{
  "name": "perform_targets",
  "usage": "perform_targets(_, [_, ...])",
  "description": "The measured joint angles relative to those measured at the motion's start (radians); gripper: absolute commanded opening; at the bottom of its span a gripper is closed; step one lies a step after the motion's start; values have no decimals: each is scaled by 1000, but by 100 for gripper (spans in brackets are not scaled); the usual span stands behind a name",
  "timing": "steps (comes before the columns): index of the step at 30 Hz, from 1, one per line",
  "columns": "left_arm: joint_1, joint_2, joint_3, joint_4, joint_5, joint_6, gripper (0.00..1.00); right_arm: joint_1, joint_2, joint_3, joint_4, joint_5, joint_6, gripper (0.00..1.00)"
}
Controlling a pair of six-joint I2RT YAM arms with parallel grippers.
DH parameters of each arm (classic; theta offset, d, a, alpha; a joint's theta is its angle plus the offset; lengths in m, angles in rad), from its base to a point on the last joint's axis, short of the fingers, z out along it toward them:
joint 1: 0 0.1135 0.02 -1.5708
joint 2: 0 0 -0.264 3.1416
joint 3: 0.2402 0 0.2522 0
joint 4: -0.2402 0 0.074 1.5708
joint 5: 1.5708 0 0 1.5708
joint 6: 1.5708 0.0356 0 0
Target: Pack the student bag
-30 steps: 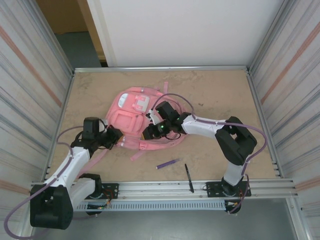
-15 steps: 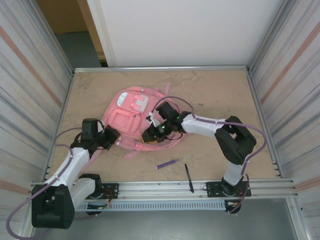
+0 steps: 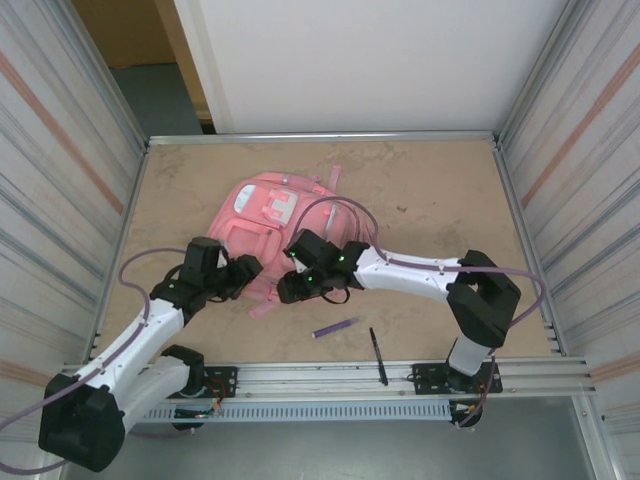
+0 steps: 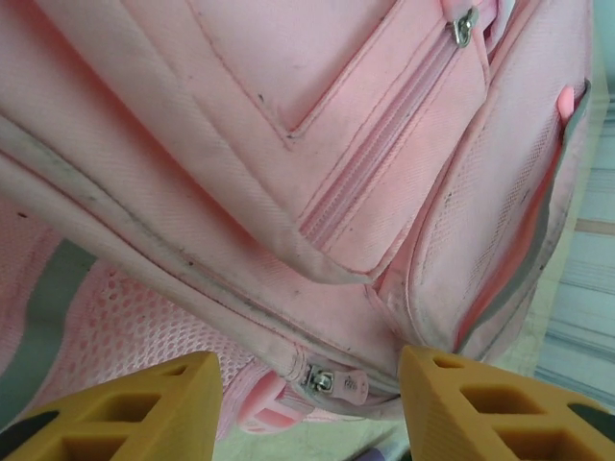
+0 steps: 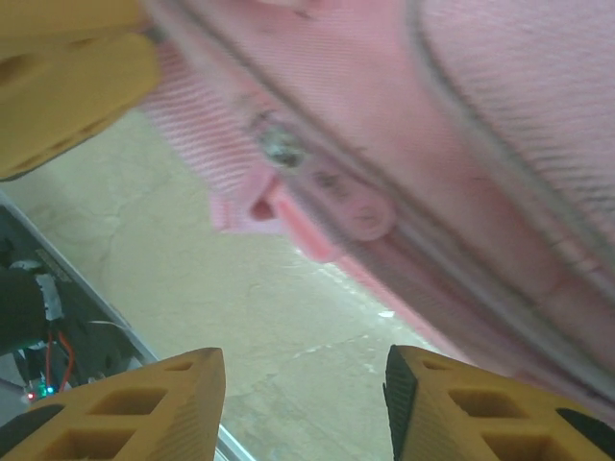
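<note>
The pink student bag (image 3: 262,222) lies flat in the middle of the table, white patch (image 3: 283,208) up. My left gripper (image 3: 250,270) is at its near left edge, open. In the left wrist view a pink zip pull (image 4: 338,382) lies between the fingers (image 4: 135,408), untouched. My right gripper (image 3: 287,288) hovers at the bag's near edge, a short way from the left one, open over bare table (image 5: 288,317). The bag's zip seam (image 5: 452,173) and a round pink pull (image 5: 363,209) pass above its fingertips (image 5: 452,408).
A purple pen (image 3: 335,327) and a black pen (image 3: 377,355) lie on the table near the front rail, right of both grippers. A pink strap (image 3: 334,178) trails behind the bag. Metal walls enclose the table on both sides.
Both grippers have opened. The left arm has shifted slightly right at the bag's near edge. The right gripper has slid nearer, to that same edge.
</note>
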Motion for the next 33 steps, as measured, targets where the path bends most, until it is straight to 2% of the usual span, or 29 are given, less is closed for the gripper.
perform_targets(4, [-8,57,3,7,-68,-7,43,-16,-13,-10,59,47,54,41])
perform_targets(9, [-10,125,1,64,-99,-23,37,-71,22,-46,120,41,163,42])
perform_targets(14, [-14,146,-1,113,-112,-30,23,-69,84,-46,163,26,225,41])
perform_targets(17, [-17,164,-8,133,-116,-35,9,-69,102,-48,199,6,265,42])
perform_targets(20, [-17,177,-14,160,-111,-46,1,-69,110,-52,233,-11,312,43])
perform_targets(26, [-17,175,-35,198,-100,-59,0,-71,110,-85,288,-46,406,43])
perform_targets(33, [-17,169,-80,253,-96,-83,0,-71,110,-142,367,-26,466,43])
